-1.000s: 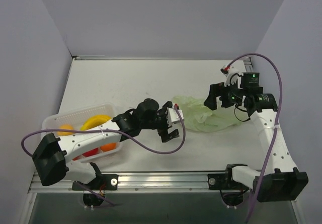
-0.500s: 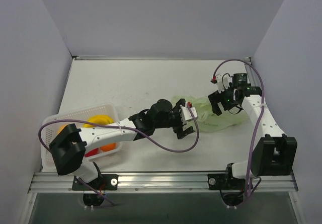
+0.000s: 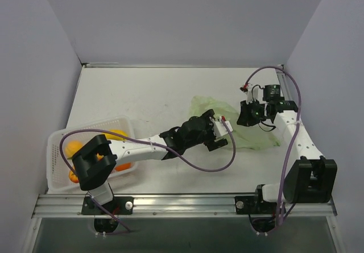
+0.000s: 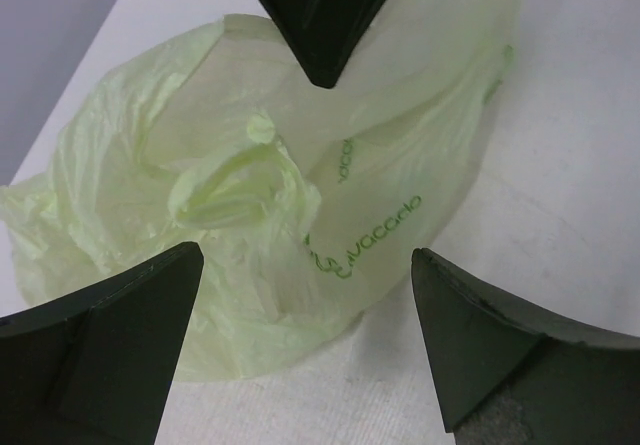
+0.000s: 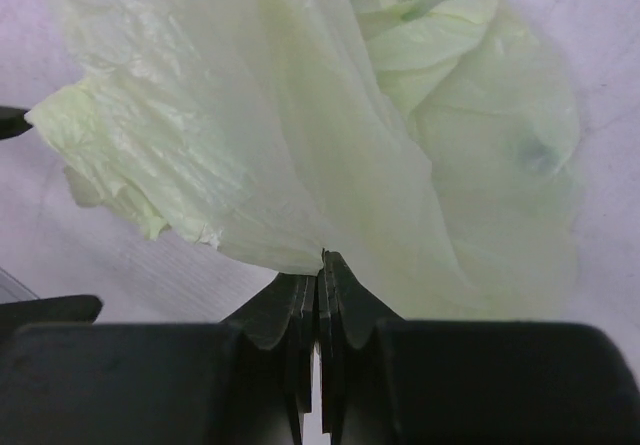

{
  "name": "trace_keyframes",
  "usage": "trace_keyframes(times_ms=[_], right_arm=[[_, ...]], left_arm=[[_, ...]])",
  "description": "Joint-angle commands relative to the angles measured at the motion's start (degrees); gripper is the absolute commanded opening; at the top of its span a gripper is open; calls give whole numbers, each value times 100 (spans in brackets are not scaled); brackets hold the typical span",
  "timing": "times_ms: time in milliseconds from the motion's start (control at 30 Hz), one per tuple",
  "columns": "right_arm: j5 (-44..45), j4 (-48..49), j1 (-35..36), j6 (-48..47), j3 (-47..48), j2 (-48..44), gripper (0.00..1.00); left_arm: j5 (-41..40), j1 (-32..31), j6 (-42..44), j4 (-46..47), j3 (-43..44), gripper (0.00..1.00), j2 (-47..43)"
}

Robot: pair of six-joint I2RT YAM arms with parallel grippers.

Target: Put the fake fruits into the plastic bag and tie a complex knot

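The pale green plastic bag lies crumpled on the table right of centre, with green lettering on it. My right gripper is shut on a fold of its film, the jaws pinched together at the film's near edge. My left gripper hovers open at the bag's near-left side, its fingers spread wide with only bag and table between them. The fake fruits, a yellow banana and orange pieces, sit in the white basket, partly hidden by the left arm.
The white perforated basket stands at the near left of the table. Purple cables loop off both arms. Grey walls close in the left, back and right sides. A metal rail runs along the near edge.
My right gripper has come down and shut on the bag's film. My left arm has reached further right, up to the bag, still open.
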Motion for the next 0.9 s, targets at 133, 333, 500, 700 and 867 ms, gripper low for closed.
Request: trace_keyframes(times_ms=[133,333,500,700,867], right_arm=[[-1214,-319,-16,656,-61,-557,0],[-560,-364,-199,736,-88,-689,0],[461,-118,-771,1148,176,-575,0],[1525,-3,-1097,1079,352,-531,0],[904,-196,-1019,999,387,-469,0]], left_arm=[[-860,95,208,563,381,91,285],[-931,437,95,22,470,14,-179],[-518,1227,-319,-1255,-283,0,-1646],[35,2607,-468,-2362,-857,0,-2869],[1341,3145,-495,-2689,-1024,15,-3352]])
